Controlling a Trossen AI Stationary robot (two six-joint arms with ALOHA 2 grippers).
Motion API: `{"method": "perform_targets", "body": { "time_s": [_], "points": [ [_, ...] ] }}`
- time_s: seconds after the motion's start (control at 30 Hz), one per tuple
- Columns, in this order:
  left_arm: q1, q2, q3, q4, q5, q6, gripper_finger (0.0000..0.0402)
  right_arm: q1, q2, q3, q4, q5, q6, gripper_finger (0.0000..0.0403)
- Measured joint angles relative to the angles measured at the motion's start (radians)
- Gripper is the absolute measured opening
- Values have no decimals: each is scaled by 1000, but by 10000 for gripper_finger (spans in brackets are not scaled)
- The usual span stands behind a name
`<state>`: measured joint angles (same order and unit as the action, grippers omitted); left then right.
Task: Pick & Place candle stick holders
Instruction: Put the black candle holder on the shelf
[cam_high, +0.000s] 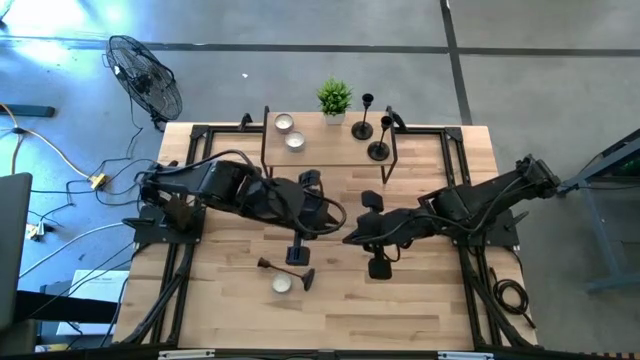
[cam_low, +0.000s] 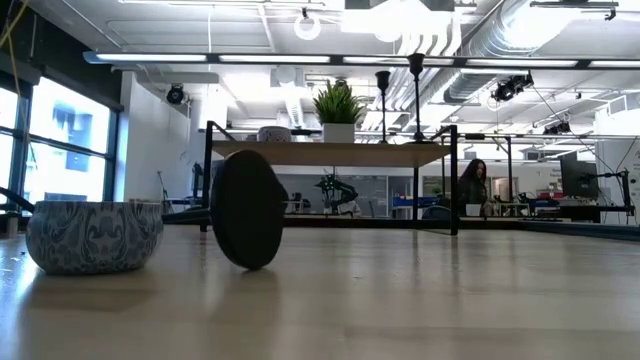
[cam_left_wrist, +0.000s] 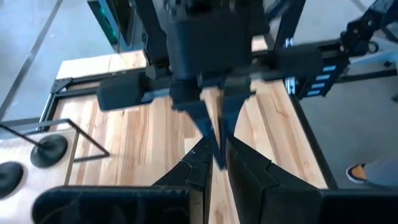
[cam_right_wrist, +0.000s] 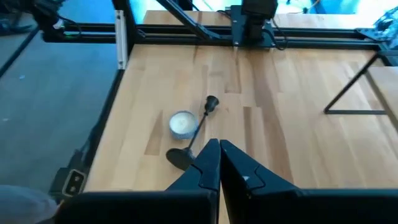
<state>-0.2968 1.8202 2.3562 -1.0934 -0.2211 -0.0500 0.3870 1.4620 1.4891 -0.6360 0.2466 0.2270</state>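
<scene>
One black candle stick holder (cam_high: 285, 270) lies on its side on the table near the front; its round base (cam_low: 247, 210) stands on edge and its stem (cam_right_wrist: 200, 127) is held up off the wood. Two more holders (cam_high: 362, 125) (cam_high: 378, 148) stand upright on a low shelf (cam_high: 330, 150) at the far side, also visible in the low view (cam_low: 382, 100) (cam_low: 416, 90). My left gripper (cam_high: 335, 218) and my right gripper (cam_high: 350, 240) hang over mid-table, pointing at each other. The right one is shut and the left one slightly open, with nothing between the fingers (cam_left_wrist: 219, 152) (cam_right_wrist: 219, 146).
A small white candle in a patterned cup (cam_high: 281, 284) (cam_low: 95, 235) sits right beside the lying holder. The shelf also carries a potted plant (cam_high: 334, 100) and two small candles (cam_high: 288, 130). A fan (cam_high: 145, 75) stands on the floor off the far left corner.
</scene>
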Motion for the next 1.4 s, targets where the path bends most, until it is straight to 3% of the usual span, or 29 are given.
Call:
{"method": "perform_targets", "body": {
  "time_s": [0.37,0.8,0.93,1.27,1.4],
  "points": [
    [2,0,0,-149,-8,-135,44,0,0,0,-5,-22,12,9],
    [2,0,0,-305,34,-206,55,0,-1,0,-24,-19,42,113],
    [2,0,0,-314,23,-243,101,0,-1,1,-33,-19,45,135],
    [2,0,-1,-394,113,-246,306,0,-1,2,-34,-19,61,162],
    [2,0,-1,-418,114,-247,363,0,-1,2,-34,-19,61,167]
  ]
}}
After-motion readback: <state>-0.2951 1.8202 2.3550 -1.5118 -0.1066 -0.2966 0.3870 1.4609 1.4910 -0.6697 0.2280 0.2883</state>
